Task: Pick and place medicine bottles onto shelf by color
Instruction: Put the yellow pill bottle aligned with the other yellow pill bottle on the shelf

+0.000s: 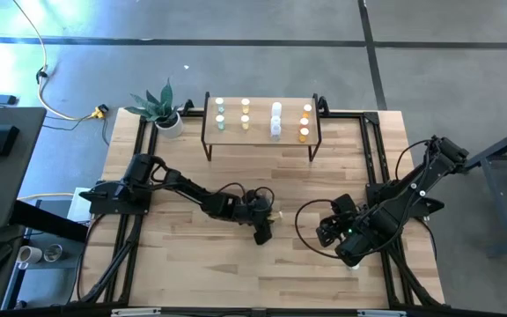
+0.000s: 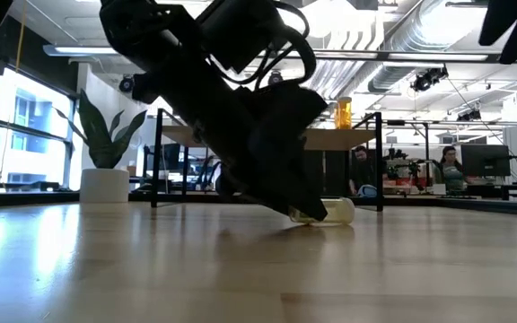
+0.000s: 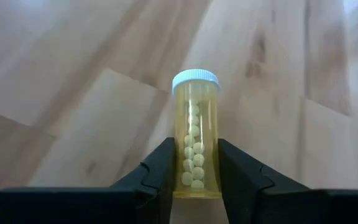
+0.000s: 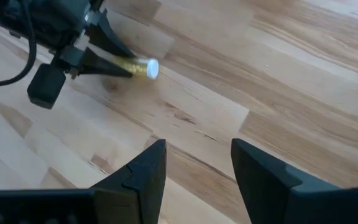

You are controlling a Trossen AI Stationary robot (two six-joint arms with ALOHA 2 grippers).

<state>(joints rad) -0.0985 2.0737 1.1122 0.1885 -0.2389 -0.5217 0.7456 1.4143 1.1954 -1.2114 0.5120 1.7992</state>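
I'm clamping the left pincer (image 3: 194, 177) tight on the yellow pill bottle (image 3: 196, 140), which is lying on its side on the desk (image 1: 306, 194), near the middle. I'm gripping the lower body, white cap (image 3: 195, 79) pointing away. I'm reading it as light, rigid, smooth plastic with loose pills inside, probably slippery, so mid-body is safer. The right pincer (image 4: 197, 171) is waiting half-open nearby. The shelf (image 1: 262, 134) is already carrying sorted bottles.

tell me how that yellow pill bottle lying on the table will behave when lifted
The yellow bottle is a smooth cylinder on its side, so it would likely roll if released. Gripped at its base by the left claw, it may tilt. The loose pills probably shift.
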